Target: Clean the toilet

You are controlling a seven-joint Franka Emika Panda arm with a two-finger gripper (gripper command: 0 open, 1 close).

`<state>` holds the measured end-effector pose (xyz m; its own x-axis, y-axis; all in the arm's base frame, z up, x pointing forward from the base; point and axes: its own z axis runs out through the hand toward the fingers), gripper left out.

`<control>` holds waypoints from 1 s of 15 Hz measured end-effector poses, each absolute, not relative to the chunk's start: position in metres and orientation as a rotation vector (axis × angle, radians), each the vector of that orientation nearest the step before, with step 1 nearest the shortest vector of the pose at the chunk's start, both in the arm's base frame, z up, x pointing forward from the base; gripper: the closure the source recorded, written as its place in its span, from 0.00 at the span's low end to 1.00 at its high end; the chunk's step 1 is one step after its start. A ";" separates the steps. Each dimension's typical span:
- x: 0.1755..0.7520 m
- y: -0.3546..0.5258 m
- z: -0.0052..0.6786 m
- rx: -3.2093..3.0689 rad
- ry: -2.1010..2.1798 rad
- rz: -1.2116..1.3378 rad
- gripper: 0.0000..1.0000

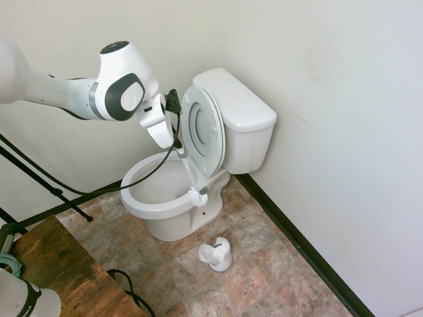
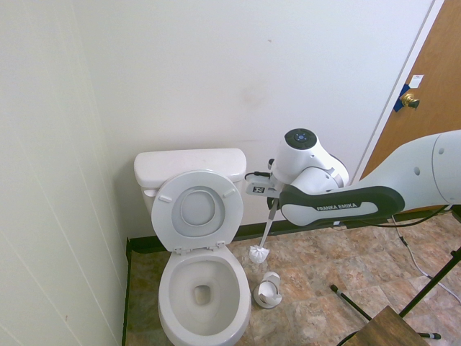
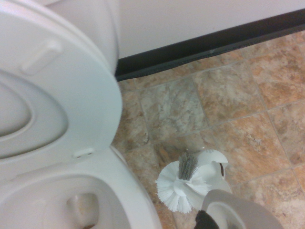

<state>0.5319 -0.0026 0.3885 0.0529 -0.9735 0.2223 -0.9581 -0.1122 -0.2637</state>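
Note:
The white toilet (image 1: 142, 198) stands against the wall with its seat and lid (image 2: 198, 209) raised against the tank (image 2: 189, 165); its bowl (image 3: 57, 200) is open. My gripper (image 1: 176, 141) hangs beside the bowl's rim, on the side away from the corner, shut on the thin handle of a white toilet brush. The brush head (image 2: 259, 253) dangles in the air just outside the rim (image 1: 197, 196), above the floor. In the wrist view the brush head (image 3: 177, 188) shows over its holder (image 3: 213, 162).
The small white brush holder (image 1: 217, 254) sits on the tiled floor beside the toilet base. A black baseboard (image 1: 297, 241) runs along the wall. A wooden table corner (image 1: 59, 264) is by my base, across open floor from the toilet. A brown door (image 2: 428, 108) is behind the arm.

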 end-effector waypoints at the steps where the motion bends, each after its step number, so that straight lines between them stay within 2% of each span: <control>1: 0.533 -0.016 0.379 -2.239 2.086 -0.529 1.00; 5: 0.536 -0.065 0.337 -2.213 2.176 -0.481 1.00; 15: 0.572 -0.113 0.212 -2.205 2.256 -0.267 1.00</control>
<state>0.5716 -0.1134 0.2123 -0.0296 -0.9905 0.1345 -0.9945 0.0157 -0.1032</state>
